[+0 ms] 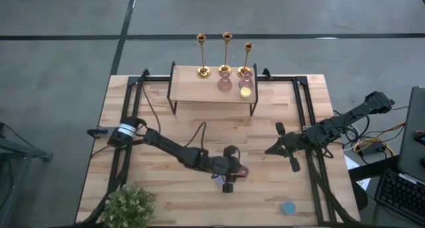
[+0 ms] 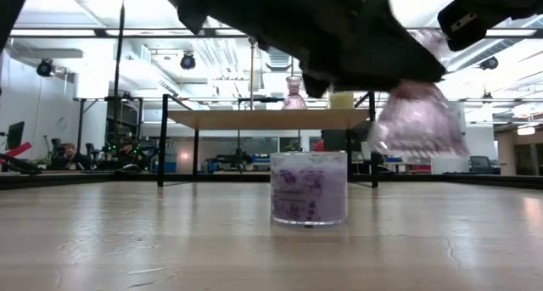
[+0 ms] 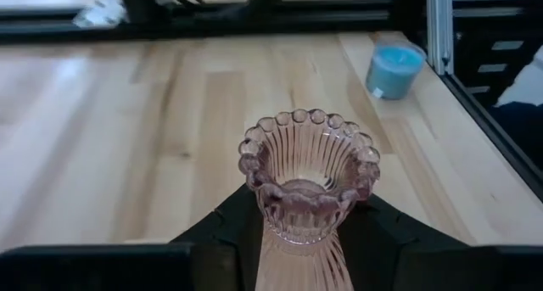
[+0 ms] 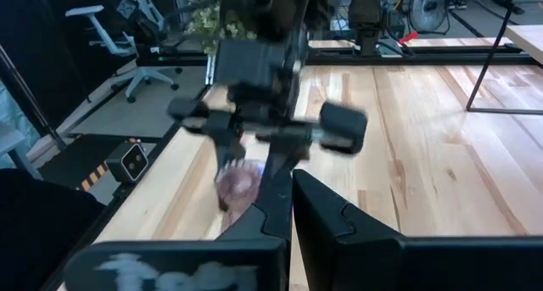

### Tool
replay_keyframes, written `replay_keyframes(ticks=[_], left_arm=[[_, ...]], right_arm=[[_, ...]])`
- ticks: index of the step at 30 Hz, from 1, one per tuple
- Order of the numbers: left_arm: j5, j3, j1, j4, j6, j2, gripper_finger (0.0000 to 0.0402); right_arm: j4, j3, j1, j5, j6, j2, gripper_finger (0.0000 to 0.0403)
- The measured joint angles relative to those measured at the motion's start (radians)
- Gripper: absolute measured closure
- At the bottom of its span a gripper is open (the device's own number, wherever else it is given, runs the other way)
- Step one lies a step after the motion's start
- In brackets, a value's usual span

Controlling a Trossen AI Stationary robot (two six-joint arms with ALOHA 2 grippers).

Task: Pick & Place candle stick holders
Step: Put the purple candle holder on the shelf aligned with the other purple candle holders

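Wood plank table (image 1: 219, 121), light butcher-block, black rail frame around its edges; grey floor beyond. Small raised shelf (image 1: 212, 88) on black legs at the far middle edge. Low view shows a workshop room behind: ceiling lights, desks, shelving.

Two dark arms. Left gripper (image 1: 232, 171) sits over the near-middle of the table, clamped on one pink ribbed glass holder (image 3: 307, 182) with a beaded rim, held between the fingers off the table; in the low view it hangs tilted, just beside and above the purple candle (image 2: 309, 187). Right gripper (image 1: 284, 147) hovers right of centre over the table, fingers shut, nothing in it.

Three gold candle stick holders (image 1: 226, 55), upright in a row at the shelf's far edge, well apart from both grippers, untouched.

Also on the shelf: two pink glass holders (image 1: 225, 82), and one yellow candle (image 1: 246, 92) at the right end.

One green plant (image 1: 127, 207) at the near-left corner. One blue candle (image 1: 289, 207) near the near-right corner. One purple candle in a clear glass, under the left gripper.
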State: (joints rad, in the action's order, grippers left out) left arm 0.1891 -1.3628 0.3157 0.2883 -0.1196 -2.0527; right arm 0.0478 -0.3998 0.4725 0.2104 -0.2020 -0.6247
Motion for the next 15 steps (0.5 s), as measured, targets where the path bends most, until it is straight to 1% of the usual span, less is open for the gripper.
replay_keyframes(ticks=[3, 5, 8, 11, 15], left_arm=[[0.055, 0.065, 0.0, -0.002, 0.014, 0.074, 0.0271], [0.119, 0.116, 0.0, 0.006, 0.017, 0.133, 0.0271], [0.237, 0.201, -0.002, 0.007, 0.022, 0.23, 0.0271], [0.376, 0.285, -0.011, 0.01, 0.026, 0.331, 0.027], [0.55, 0.372, -0.048, 0.018, -0.001, 0.461, 0.027]], right_arm=[[-0.001, 0.0, 0.0, 0.0, 0.0, 0.0, 0.0394], [-0.001, 0.0, 0.0, 0.0, 0.0, 0.0, 0.0394], [-0.001, 0.0, 0.0, 0.0, 0.0, 0.0, 0.0394], [0.003, 0.0, 0.0, 0.0, 0.0, 0.0, 0.0394], [0.0, 0.0, 0.0, 0.0, 0.0, 0.0, 0.0394]])
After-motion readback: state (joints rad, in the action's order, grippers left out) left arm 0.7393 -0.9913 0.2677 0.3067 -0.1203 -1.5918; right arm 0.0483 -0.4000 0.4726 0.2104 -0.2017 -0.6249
